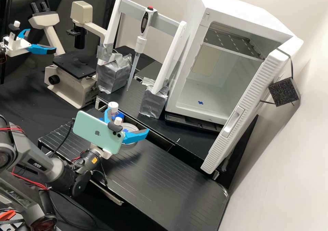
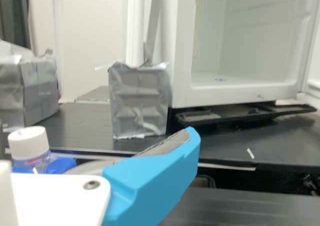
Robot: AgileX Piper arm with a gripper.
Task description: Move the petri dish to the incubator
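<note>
"Black ribbed bench top [image 1: 147, 169], pale wall [image 1: 294, 149] behind. Incubator [image 1: 232, 9] stood approx 2 o'clock in the high view, door [image 1: 244, 103] swung open."

"And the petri dish [image 1: 133, 127]?"

"Outside, at 8 o'clock from the incubator, btwn the gripper's [image 1: 128, 120] two blue fingers (dish had a blue mark on it, btw)."

"Gripper state?"

"Wide apart, w/ no firm hold that I could see. Couldn't tell if either finger touched the rim."

"Neighbours, pls?"

"White-capped bottle [image 1: 113, 106] was just beside the dish, at its 11 o'clock; microscope [image 1: 75, 63] well apart, also approx 11. Pipette [image 1: 140, 43] hung upright at 12 from the dish, on a white stand [image 1: 171, 50]."

"Got it, thx."
</note>
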